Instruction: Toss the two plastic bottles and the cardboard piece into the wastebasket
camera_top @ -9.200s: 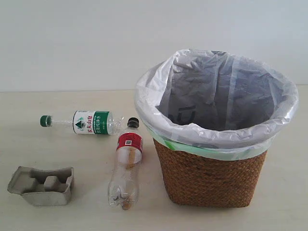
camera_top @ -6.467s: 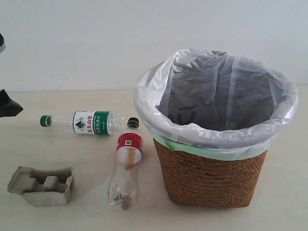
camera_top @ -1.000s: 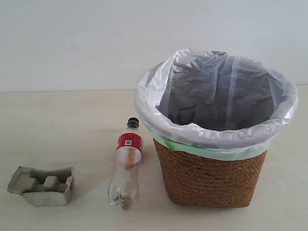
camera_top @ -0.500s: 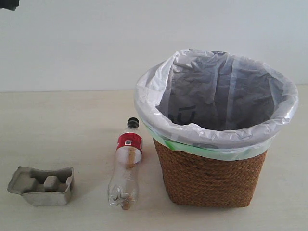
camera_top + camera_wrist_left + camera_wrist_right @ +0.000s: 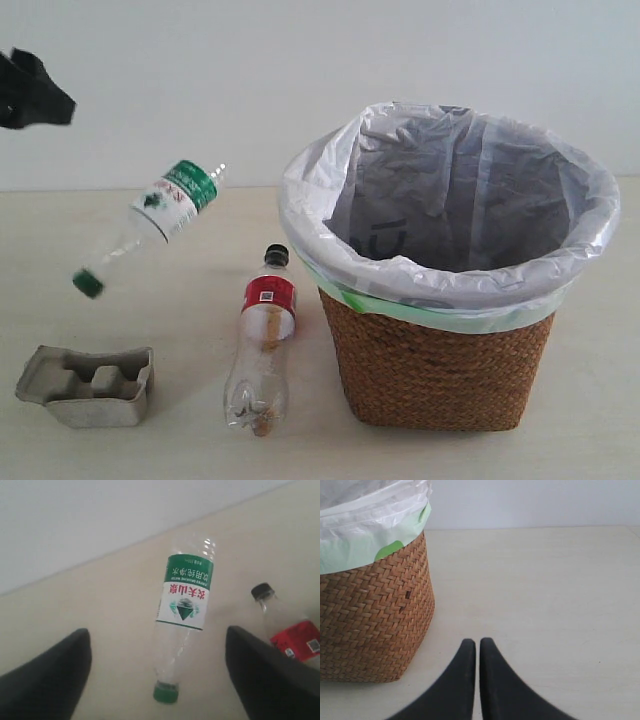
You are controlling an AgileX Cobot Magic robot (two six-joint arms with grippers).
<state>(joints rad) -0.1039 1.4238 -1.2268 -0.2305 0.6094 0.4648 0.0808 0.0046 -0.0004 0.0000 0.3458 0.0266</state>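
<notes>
My left pincer (image 5: 156,634) released; green-cap bottle (image 5: 184,605) midair, untouched, cap down; right pincer (image 5: 477,647) clenched, empty

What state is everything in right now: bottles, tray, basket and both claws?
Green-capped clear plastic bottle: mid-air, tilted cap-down, unheld.
Black-capped red-labelled clear bottle: lying on its side.
Grey moulded cardboard tray: resting open side up.
Round brown wicker wastebasket: upright, lined with white bag.
Left gripper: open, empty.
Right gripper: shut, empty.
</notes>
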